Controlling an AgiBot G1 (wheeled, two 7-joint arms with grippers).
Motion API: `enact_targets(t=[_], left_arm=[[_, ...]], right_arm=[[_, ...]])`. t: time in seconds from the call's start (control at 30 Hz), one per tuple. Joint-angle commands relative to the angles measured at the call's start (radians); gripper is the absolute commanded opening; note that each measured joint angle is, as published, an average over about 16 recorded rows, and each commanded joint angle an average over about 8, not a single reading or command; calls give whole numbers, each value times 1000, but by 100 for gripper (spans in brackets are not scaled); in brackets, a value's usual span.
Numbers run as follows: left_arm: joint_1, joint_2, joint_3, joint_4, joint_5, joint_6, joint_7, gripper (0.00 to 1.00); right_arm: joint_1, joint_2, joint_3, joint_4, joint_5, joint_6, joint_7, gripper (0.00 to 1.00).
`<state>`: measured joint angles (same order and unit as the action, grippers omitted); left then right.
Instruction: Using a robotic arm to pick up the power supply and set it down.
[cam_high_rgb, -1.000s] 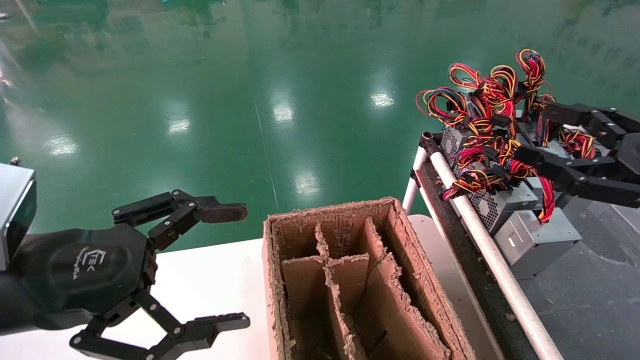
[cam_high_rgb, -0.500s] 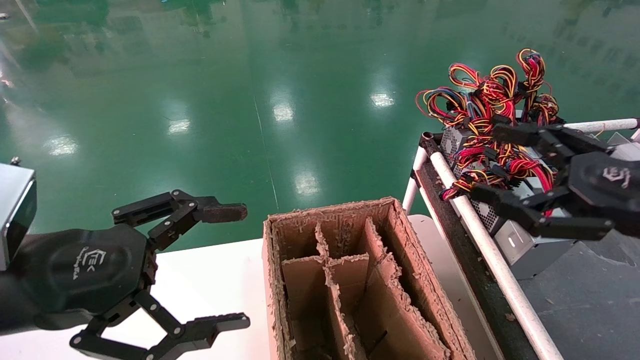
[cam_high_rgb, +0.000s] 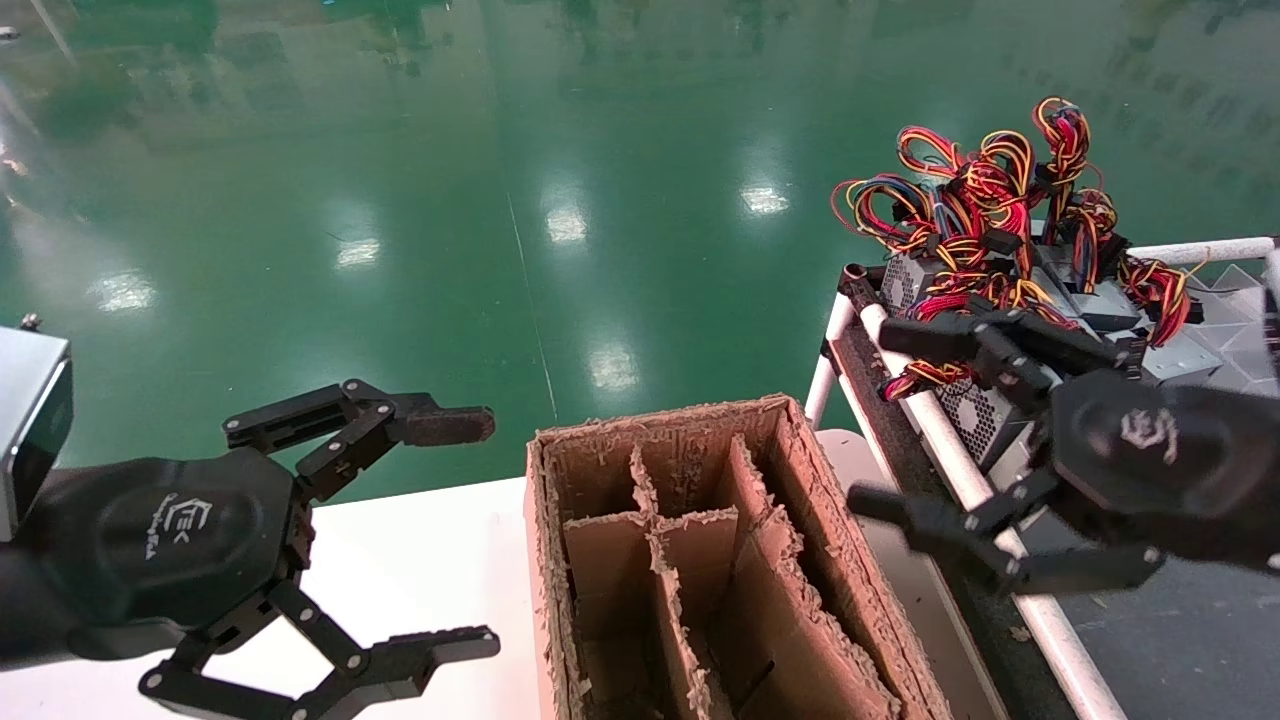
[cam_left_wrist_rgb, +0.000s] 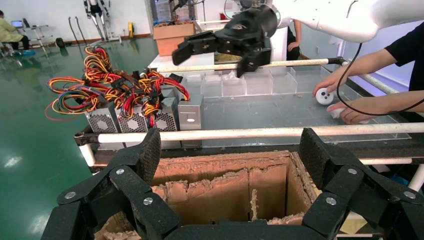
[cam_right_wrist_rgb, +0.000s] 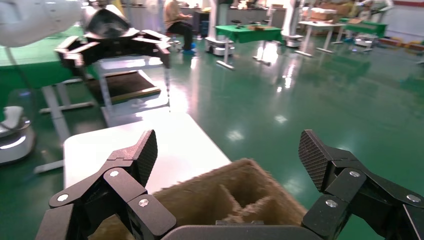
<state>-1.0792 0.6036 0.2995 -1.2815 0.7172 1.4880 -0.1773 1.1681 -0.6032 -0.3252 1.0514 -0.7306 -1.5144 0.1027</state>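
Black right pincer (cam_high_rgb: 905, 420), gaping and empty, has swung from the power supply (cam_high_rgb: 985, 410) toward the box (cam_high_rgb: 850, 560).

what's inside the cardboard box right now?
The cardboard box holds only frayed cardboard dividers forming compartments; those visible look empty. The bottoms of the nearer compartments are hidden by the dividers. Both tools are open, outside it.
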Motion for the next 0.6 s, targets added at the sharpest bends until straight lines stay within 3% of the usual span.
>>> enact_targets(t=[0.03, 0.4, 0.6], left_arm=[[0, 0, 0, 0, 0, 0, 0, 100], [0, 0, 1, 0, 0, 0, 0, 100], [0, 0, 1, 0, -1, -1, 0, 100]], right_arm=[[-15, -1, 7, 38, 0, 3, 14, 100], [-92, -8, 44, 228, 0, 17, 82, 100], [-106, -9, 52, 264, 1, 20, 92, 100]])
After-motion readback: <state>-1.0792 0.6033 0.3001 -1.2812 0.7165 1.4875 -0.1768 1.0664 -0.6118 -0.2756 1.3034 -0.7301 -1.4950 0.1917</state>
